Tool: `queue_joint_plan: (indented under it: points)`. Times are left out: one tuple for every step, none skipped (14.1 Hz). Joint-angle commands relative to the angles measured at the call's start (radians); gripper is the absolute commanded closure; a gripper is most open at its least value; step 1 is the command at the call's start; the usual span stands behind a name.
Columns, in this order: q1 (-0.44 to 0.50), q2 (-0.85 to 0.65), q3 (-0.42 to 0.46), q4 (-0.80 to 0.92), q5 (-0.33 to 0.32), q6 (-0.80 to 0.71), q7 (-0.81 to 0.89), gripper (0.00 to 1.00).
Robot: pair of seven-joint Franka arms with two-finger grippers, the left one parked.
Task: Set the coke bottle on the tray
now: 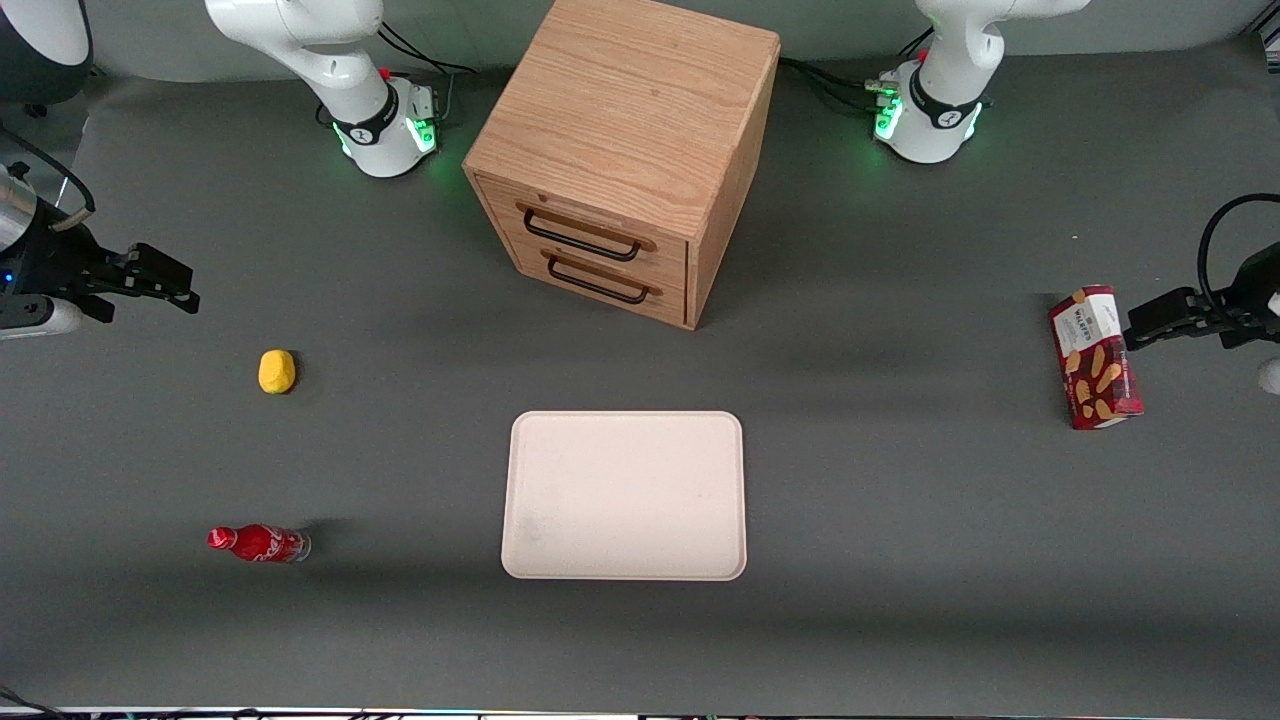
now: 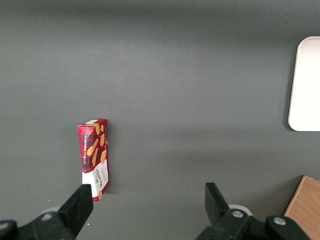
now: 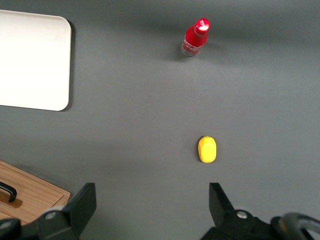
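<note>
The front view is showing the whole table incl. the wooden drawer cabinet [image 1: 625, 160] w/ two black handles, while the right wrist view is catching only a corner of that cabinet [image 3: 30, 197] plus the gripper's own fingers [image 3: 80, 207]; the left wrist view is the only one giving a close look at the red snack box [image 2: 94, 157]. The coke bottle [image 1: 259, 543] is sitting on the grey table [image 1: 900, 560] toward the working arm's end, well apart from the tray [image 1: 625, 495] and nearer the front camera than the yellow lemon-like object [image 1: 277, 371]. In the front view the bottle is appearing w/ its long axis running sideways, cap pointing away from the tray (in the right wrist view [image 3: 195, 37] it's seen cap-on, so whether it's standing or lying I can't tell for sure). White script is showing on its red label, not readable; the snack box [image 1: 1095, 357] is carrying a word that looks like "WAFERS", w/ biscuit pics. The gripper [image 1: 150, 277] is hovering at the working arm's end, farther from the front camera than the lemon object [image 3: 207, 149], fingers spread wide, gripping nothing. The tray [image 3: 32, 60] is lying flat, bare.
</note>
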Motion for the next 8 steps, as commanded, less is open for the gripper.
queue_joint_plan:
  points:
    - [0.015,-0.03,-0.014,-0.024,0.013,-0.006,0.019,0.0]
    - [0.015,-0.03,-0.014,-0.024,0.013,-0.006,0.016,0.0]
    - [0.015,-0.03,-0.014,-0.022,0.013,-0.006,0.013,0.0]
    - [0.015,-0.031,-0.014,-0.022,0.013,-0.006,0.01,0.0]
    - [0.015,-0.031,-0.014,-0.022,0.013,-0.006,0.009,0.0]
    - [0.015,-0.031,-0.014,-0.024,0.013,-0.006,0.01,0.0]
    - [0.015,-0.031,-0.014,-0.027,0.013,-0.006,0.013,0.0]
    - [0.016,-0.03,-0.014,-0.027,0.013,-0.006,0.021,0.0]
